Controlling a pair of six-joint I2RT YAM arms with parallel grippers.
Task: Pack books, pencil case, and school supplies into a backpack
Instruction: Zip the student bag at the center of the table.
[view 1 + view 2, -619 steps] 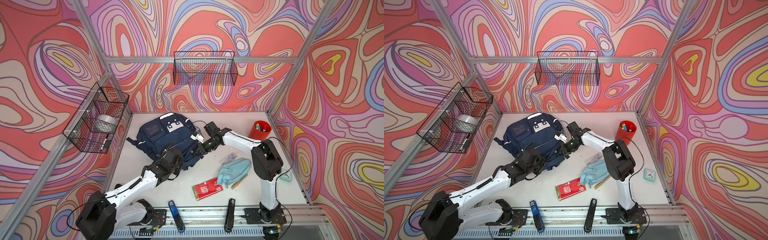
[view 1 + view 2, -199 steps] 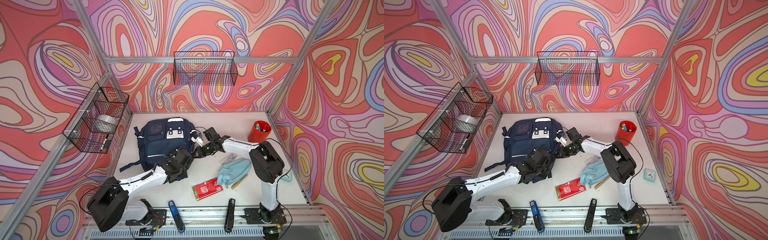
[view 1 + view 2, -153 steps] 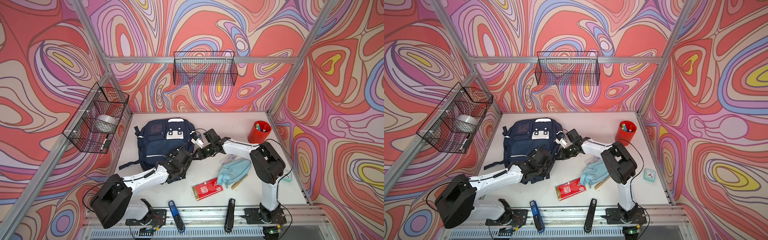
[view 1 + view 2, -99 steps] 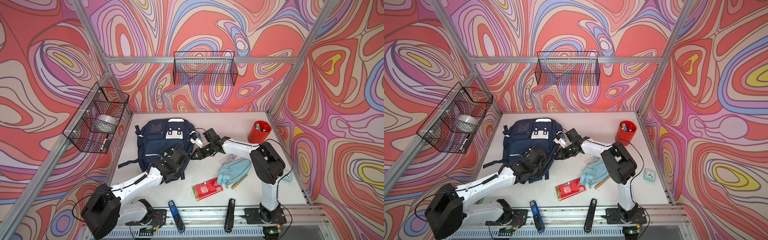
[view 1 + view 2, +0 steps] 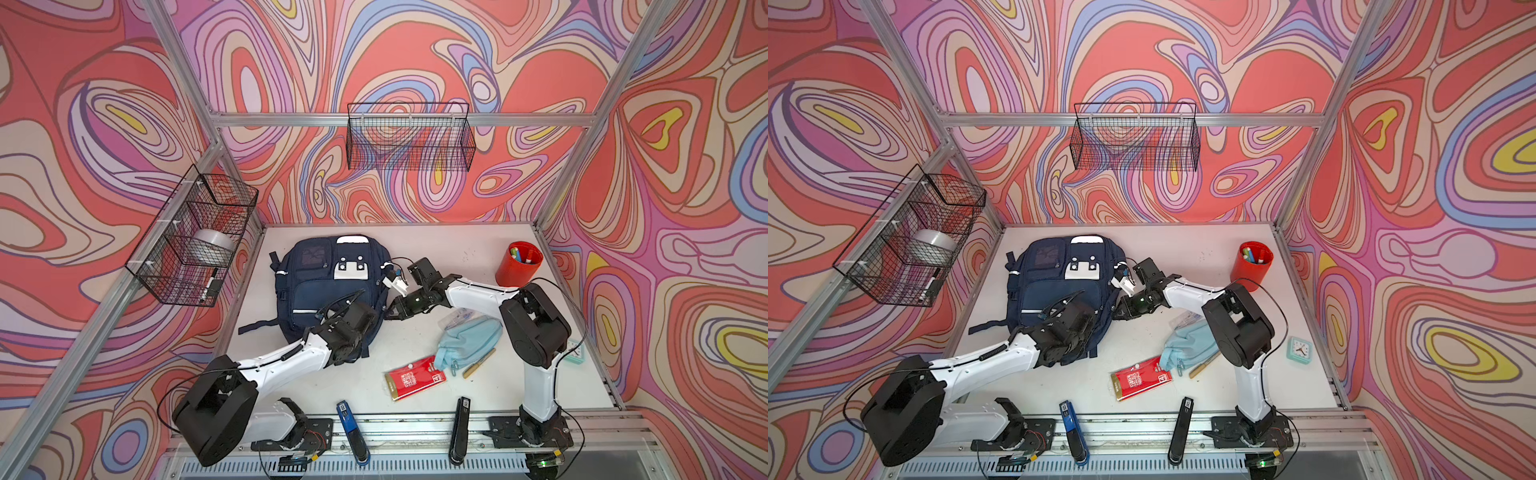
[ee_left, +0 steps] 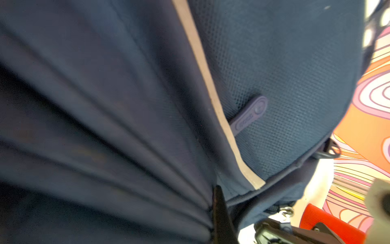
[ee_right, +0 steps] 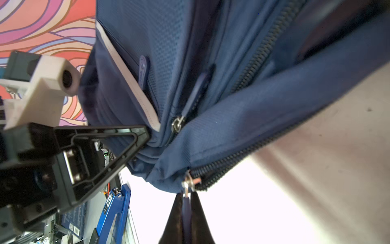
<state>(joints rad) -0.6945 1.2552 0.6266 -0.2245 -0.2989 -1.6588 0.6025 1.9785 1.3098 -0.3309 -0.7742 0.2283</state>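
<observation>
Backpack of navy-blue fabric with white reflective stripes [image 5: 320,286] lies flat on the white tabletop [image 5: 457,249]. Right gripper [image 7: 186,201] has its fingers clamped on a dark-blue zipper pull [image 7: 186,210] at the bag's edge. The left gripper [image 7: 147,132], fingers together, seemingly pinches bunched fabric nearby.

Left fingers [image 6: 220,215], apart a moment ago, now tight on backpack [image 5: 316,291] fabric.

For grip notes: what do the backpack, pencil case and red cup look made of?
The backpack looks like matte navy woven synthetic fabric: fine mesh-like weave, soft folds. The pencil case looks like soft matte light-blue cloth, lumpy and creased. The cup is probably plastic, smooth and evenly red; painted metal is possible.
</observation>
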